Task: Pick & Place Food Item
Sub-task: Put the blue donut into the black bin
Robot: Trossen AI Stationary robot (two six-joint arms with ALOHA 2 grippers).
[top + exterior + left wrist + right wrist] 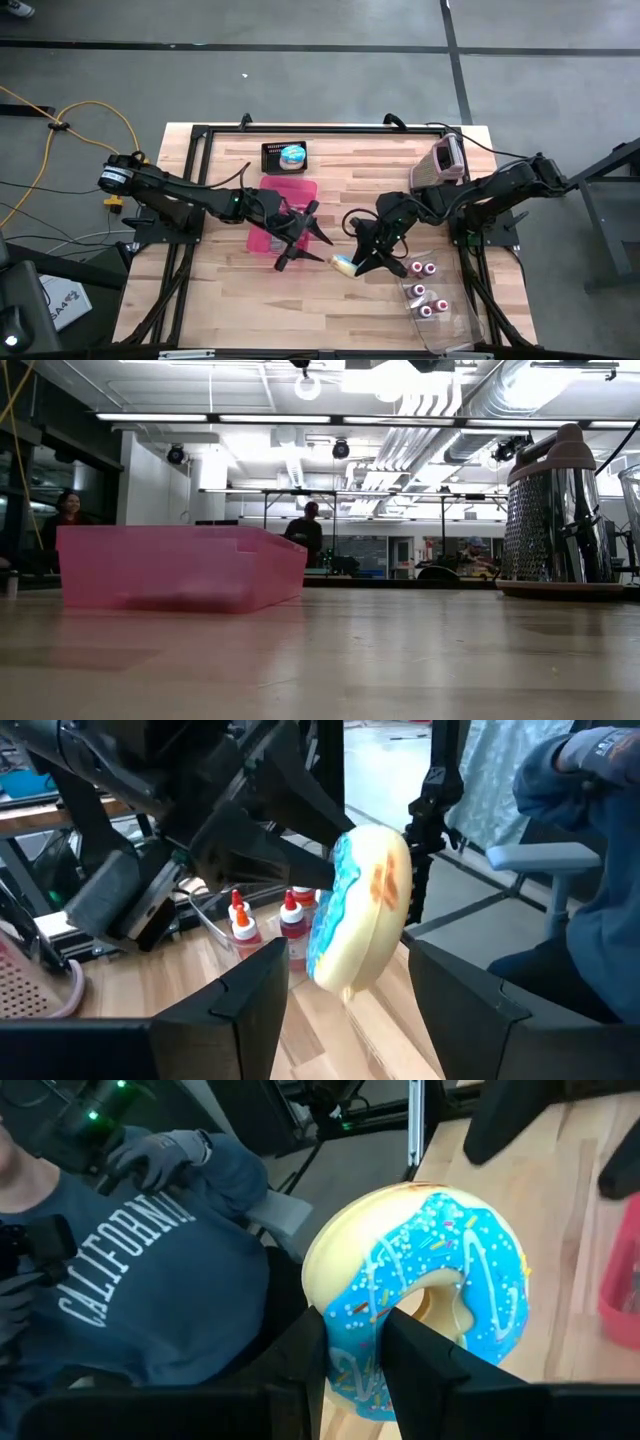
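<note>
right gripper (pixel 352 1342) grips donut (pixel 425 1295) | left gripper (pixel 345 990) open, apart

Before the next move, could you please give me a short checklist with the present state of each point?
1. Right pincer closed on the blue-iced donut: ok.
2. Left pincer open and not touching the donut: ok.
3. Pink bin on the table, with the left pincer over its near edge: ok.
4. Donut lifted off the table: cannot tell.
5. Metal grater and the small bottles away from the path to the bin: ok.
6. A person sits close beyond the table's edge: not ok.
</note>
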